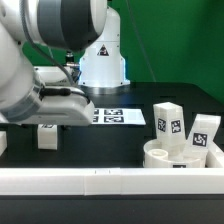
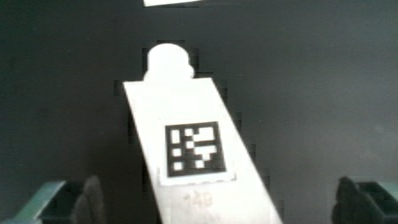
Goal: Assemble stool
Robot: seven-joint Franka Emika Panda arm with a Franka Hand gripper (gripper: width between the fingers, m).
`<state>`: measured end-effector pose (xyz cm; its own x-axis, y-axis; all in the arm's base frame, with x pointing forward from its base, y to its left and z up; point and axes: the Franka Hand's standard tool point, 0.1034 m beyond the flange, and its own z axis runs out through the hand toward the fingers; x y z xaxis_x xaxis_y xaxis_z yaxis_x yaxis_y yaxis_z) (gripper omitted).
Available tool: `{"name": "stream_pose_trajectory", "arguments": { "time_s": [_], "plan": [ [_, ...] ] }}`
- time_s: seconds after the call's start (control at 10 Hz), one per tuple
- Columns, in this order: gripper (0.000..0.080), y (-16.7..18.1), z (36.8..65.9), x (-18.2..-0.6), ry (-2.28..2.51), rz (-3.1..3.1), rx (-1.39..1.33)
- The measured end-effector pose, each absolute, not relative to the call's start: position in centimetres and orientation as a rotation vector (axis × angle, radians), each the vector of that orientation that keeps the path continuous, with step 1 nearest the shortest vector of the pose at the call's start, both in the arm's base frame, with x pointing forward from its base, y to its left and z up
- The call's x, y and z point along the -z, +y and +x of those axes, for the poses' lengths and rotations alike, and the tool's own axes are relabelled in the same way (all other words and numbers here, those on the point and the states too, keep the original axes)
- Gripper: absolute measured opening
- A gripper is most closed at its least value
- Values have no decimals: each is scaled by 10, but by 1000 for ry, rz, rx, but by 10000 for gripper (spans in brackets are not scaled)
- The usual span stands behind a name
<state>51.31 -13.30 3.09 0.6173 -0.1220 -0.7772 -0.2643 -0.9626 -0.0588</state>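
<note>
A white stool leg [image 2: 183, 120] with a black-and-white tag and a rounded peg at its far end lies on the dark table. It reaches in between my fingertips [image 2: 64, 203] without touching them. My gripper [image 2: 217, 205] is open, with the jaws wide apart on either side of the leg. In the exterior view the gripper [image 1: 47, 122] hangs just above this leg [image 1: 47, 136] at the exterior view's left. The round white seat [image 1: 168, 156] sits at the exterior view's right. Two more tagged legs [image 1: 168, 121] [image 1: 203, 134] stand in it.
The marker board [image 1: 118, 116] lies flat at the middle of the table, in front of the robot base [image 1: 103, 62]. A long white border rail [image 1: 100, 181] runs along the near edge. A white corner [image 2: 169, 3] shows at the far edge of the wrist view.
</note>
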Motion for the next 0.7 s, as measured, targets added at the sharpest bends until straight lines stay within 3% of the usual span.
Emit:
{"name": "stream_pose_trajectory", "arguments": {
  "time_s": [0.7],
  "plan": [
    [649, -133, 504, -13, 329, -2656, -1296]
  ]
}}
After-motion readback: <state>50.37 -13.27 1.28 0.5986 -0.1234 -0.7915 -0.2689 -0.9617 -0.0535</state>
